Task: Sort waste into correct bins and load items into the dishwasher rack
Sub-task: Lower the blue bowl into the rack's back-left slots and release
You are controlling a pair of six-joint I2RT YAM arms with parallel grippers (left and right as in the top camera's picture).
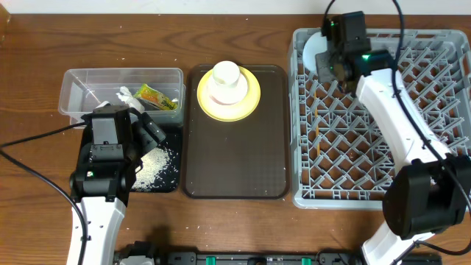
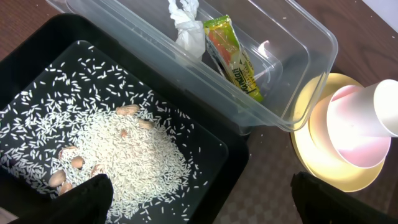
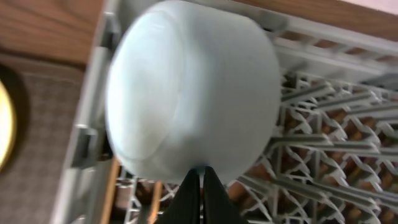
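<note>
Light-blue bowl (image 3: pixel 193 93) sits at the far left corner of the dishwasher rack (image 1: pixel 346 169), against the grey rim that faces the dark-brown tray (image 1: pixel 235 165). The right arm (image 1: pixel 390 103) reaches over the rack to it, and its jaws are pressed together, apparently pinching the bowl's thin rim. In the right wrist view the bowl lies straight ahead of the fingertips. Its rounded outside and base are turned toward the camera and its mouth faces away.

The bowl is round and has no long axis. Its mouth-to-base line seems tipped well off upright, so the bowl stands more on edge than flat. Whether its lower edge already rests between the pegs is hidden. The next move looks like a release, and it depends on that edge being seated before the jaws part, or the bowl could roll.

The left arm's jaws are spread wide and hold nothing. They hang over the black bin (image 2: pixel 37 50), where the rice grains (image 2: pixel 130 155) lie. The tissue (image 2: pixel 186 28) and snack wrapper (image 2: pixel 233 56) are in the clear tub (image 2: pixel 311 68) just beside it.

On the tray, the white cup (image 1: pixel 226 73) sits on the pinkish-white bowl (image 1: pixel 227 93) on the yellow plate (image 1: pixel 250 103). This stack lies between the arms and nearer the left one.
</note>
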